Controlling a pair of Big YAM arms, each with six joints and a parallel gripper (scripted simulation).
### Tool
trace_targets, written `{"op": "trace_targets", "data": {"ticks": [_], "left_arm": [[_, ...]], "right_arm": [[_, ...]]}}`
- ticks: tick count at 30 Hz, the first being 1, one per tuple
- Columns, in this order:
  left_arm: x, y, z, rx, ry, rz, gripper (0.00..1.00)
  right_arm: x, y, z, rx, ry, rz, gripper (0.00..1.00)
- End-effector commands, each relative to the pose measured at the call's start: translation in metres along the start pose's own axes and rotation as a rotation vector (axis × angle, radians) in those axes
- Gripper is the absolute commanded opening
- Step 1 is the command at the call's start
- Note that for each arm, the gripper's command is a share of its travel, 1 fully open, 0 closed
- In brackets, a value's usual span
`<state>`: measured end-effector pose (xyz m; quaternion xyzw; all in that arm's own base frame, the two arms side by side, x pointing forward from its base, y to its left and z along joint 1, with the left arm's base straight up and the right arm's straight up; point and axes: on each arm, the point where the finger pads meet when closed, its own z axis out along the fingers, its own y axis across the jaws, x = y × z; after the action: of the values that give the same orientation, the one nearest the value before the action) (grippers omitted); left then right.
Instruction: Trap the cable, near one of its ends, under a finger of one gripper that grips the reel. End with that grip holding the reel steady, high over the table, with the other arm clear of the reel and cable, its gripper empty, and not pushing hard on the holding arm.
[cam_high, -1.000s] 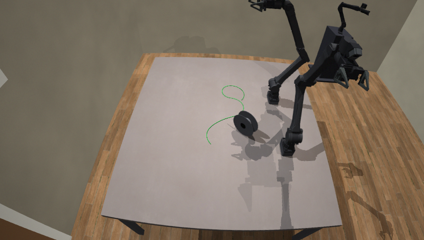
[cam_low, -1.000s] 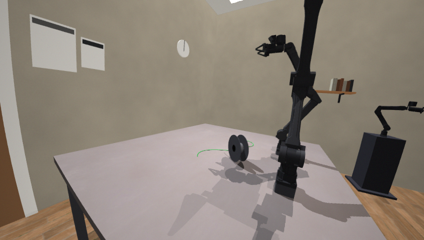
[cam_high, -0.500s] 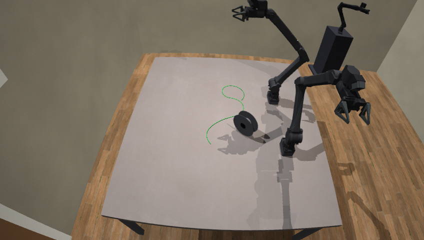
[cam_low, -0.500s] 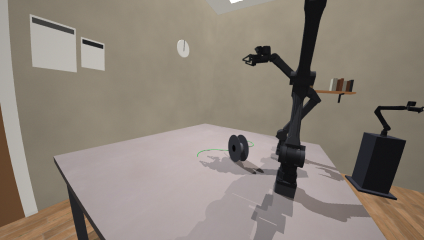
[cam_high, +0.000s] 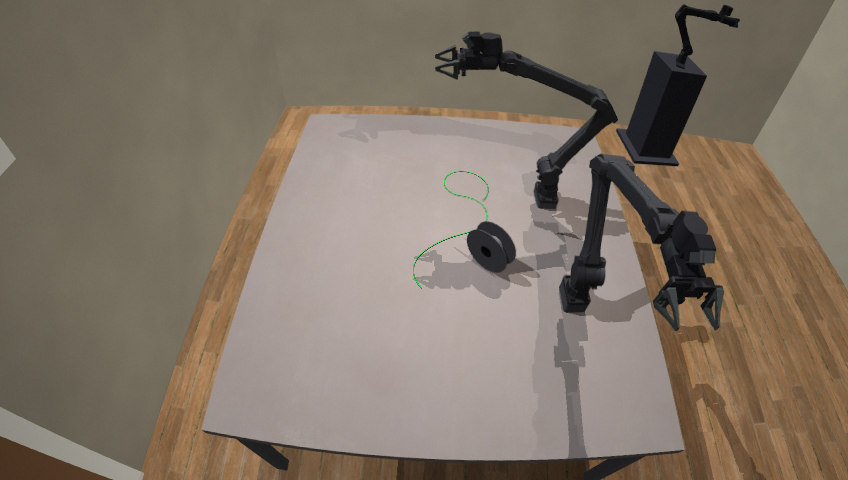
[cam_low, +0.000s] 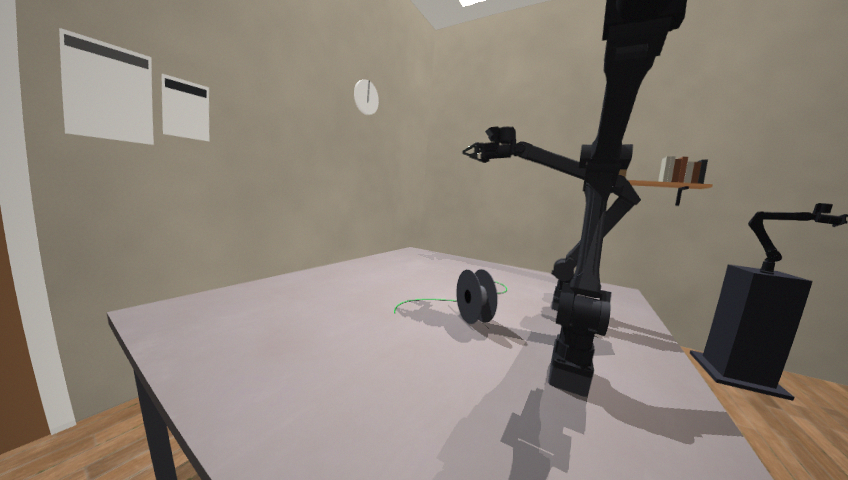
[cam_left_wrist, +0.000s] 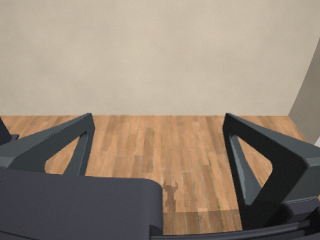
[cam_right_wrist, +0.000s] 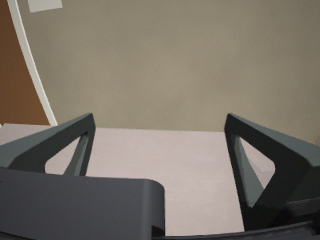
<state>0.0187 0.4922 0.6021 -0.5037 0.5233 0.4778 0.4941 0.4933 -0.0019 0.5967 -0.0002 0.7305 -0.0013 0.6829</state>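
ok so the reel (cam_high: 477, 239) (cam_low: 467, 279) is standing on its rims on the bench (cam_high: 333, 356) (cam_low: 267, 368) (cam_right_wrist: 165, 150), and the green cable (cam_high: 414, 270) (cam_low: 422, 299) runs out both sides of it: a curved tail off one side, a loop with the other end off the other. Left claw (cam_high: 696, 328) (cam_left_wrist: 159, 115) is wide apart with nothing in it, way off from the reel, past the bench edge. Right claw (cam_high: 436, 63) (cam_low: 465, 152) (cam_right_wrist: 159, 115) is apart and empty too, up high and well away from the reel

My guess is the reel is stiff and light-ish, maybe hard slick plastic, and it'd roll if you nudged a rim. I'd pinch one flange, or both if they fit, with the tail laid under a finger first. Cable looks thin and floppy, so it'll probably slide out of a sloppy pinch

Stuff I can't make out: whether the cable goes round the reel's core or just passes behind it, since the flanges hide that bit. Neither wrist view shows the reel or cable, and the exterior view cuts off the left claw and hides part of the loop behind the reel
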Motion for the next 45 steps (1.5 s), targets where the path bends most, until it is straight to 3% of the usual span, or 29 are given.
{"op": "trace_targets", "data": {"ticks": [1,8,10,11,13,17,23,45], "left_arm": [[0.024,0.003,0.018,-0.003,-0.025,-0.009,1.00],[0.074,0.003,0.029,-0.003,-0.043,-0.009,1.00],[0.074,0.003,0.029,-0.003,-0.043,-0.009,1.00],[0.058,0.003,0.023,-0.003,-0.083,-0.009,1.00],[0.089,0.003,0.027,-0.003,-0.051,-0.009,1.00],[0.112,0.003,0.038,-0.003,-0.037,-0.009,1.00],[0.103,0.003,0.032,-0.003,-0.072,-0.009,1.00],[0.107,0.003,0.033,-0.003,-0.066,-0.009,1.00]], "right_arm": [[0.017,0.007,0.017,-0.010,-0.039,0.007,1.00],[0.065,0.007,0.027,-0.010,-0.062,0.008,1.00],[0.065,0.007,0.027,-0.010,-0.062,0.008,1.00],[0.046,0.007,0.020,-0.010,-0.106,0.008,1.00],[0.078,0.007,0.027,-0.010,-0.072,0.008,1.00],[0.106,0.007,0.038,-0.010,-0.049,0.007,1.00],[0.086,0.007,0.030,-0.010,-0.103,0.008,1.00],[0.096,0.007,0.035,-0.010,-0.087,0.008,1.00]]}}
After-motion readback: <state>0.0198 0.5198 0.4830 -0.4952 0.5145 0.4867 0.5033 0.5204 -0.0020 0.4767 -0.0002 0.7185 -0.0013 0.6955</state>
